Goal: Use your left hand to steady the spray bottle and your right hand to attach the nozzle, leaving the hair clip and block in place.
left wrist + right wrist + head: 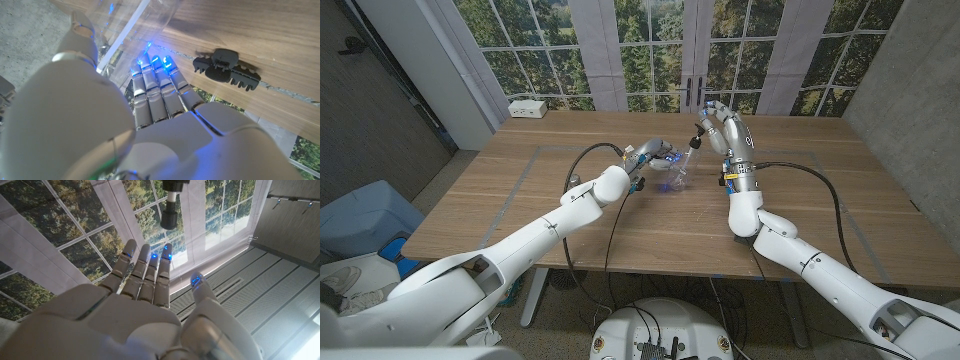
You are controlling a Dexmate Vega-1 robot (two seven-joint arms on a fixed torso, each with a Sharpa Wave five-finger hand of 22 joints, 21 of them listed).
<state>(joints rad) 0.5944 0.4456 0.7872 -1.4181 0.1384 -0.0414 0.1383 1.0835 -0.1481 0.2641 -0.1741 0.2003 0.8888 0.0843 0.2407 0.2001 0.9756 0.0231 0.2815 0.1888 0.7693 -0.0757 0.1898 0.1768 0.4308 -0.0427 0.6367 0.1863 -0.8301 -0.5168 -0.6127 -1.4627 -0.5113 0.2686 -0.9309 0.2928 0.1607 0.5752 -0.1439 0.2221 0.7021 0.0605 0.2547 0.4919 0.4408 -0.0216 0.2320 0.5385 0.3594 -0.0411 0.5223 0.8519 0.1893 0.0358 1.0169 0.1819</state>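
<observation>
1 spray bottle (pixel 680 176), 1 nozzle (pixel 697 138), 1 hair clip (pixel 227 69), 2 hands

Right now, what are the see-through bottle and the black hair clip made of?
The spray bottle looks like clear, glossy plastic: the wood and the left robot hand show through its wall, which catches bright glints. The hair clip looks like matte black plastic, with moulded teeth and hardly any shine. It could be coated metal.

You worked in what looked like a lab or test room made from an office space: a plain wooden tabletop (pixel 520 200) stood before a cloth backdrop printed with tall paned windows (pixel 650 50) and trees, a white power strip (pixel 528 108) lay at its far edge, cables (pixel 820 180) trailed across it, and the grey walls (pixel 370 90) were bare.
</observation>
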